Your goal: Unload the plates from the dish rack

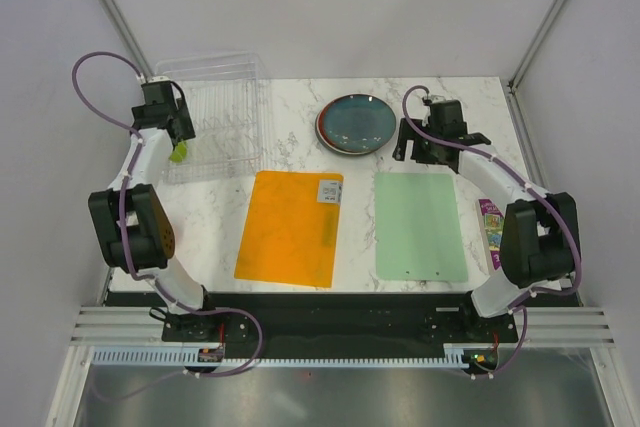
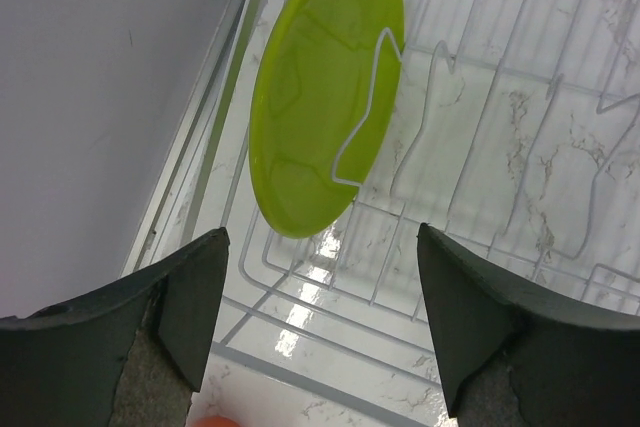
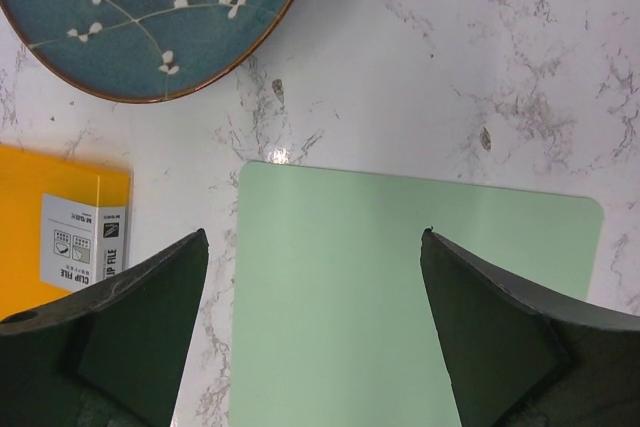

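The clear dish rack (image 1: 225, 87) stands at the table's back left. The lime-green plate (image 2: 325, 87) stands on edge in a slot at the rack's (image 2: 300, 322) left end; in the top view only a sliver (image 1: 179, 154) shows under my arm. My left gripper (image 2: 322, 239) is open, above the rack, its jaws either side of the plate's lower edge and apart from it; it also shows in the top view (image 1: 183, 137). The dark teal-blue plate (image 1: 356, 122) lies on a red-rimmed plate at back centre. My right gripper (image 1: 418, 150) is open and empty beside that stack. The grey-green plate is hidden.
An orange clip file with a white label lies front centre and a pale green mat (image 1: 420, 224) to its right, under my right gripper (image 3: 315, 237). A small colourful packet (image 1: 491, 227) lies at the right edge. A grey wall runs close along the rack's left side.
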You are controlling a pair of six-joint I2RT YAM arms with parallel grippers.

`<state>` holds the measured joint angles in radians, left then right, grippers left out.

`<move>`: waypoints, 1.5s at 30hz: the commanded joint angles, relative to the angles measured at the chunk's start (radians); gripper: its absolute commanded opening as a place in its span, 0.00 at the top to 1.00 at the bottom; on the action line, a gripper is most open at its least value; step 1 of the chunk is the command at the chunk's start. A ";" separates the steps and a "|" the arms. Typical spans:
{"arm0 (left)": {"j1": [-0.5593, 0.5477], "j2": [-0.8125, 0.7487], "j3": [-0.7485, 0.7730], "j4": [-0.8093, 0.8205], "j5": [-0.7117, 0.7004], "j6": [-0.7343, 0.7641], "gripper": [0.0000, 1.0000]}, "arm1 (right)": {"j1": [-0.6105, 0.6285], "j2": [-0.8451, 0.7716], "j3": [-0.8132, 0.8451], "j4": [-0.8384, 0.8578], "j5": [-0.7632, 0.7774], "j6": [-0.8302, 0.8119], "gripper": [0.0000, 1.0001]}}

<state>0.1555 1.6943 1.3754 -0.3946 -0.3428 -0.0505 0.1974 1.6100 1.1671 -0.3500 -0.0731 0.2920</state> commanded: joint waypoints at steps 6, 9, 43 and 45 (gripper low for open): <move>0.019 0.088 0.090 0.007 -0.042 -0.046 0.19 | -0.001 0.021 -0.046 0.086 -0.028 0.003 0.06; 0.030 0.105 0.094 0.008 -0.038 -0.054 0.23 | -0.001 0.031 -0.055 0.095 -0.033 0.006 0.06; 0.035 0.065 0.099 0.186 -0.206 0.003 0.98 | -0.004 0.059 -0.110 0.140 -0.068 0.019 0.06; 0.032 0.027 0.103 0.186 -0.214 0.012 0.98 | -0.004 0.041 -0.115 0.138 -0.060 0.019 0.07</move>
<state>0.1940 1.8435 1.4464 -0.2947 -0.4984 -0.0864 0.1963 1.7016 1.0672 -0.2390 -0.1341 0.3031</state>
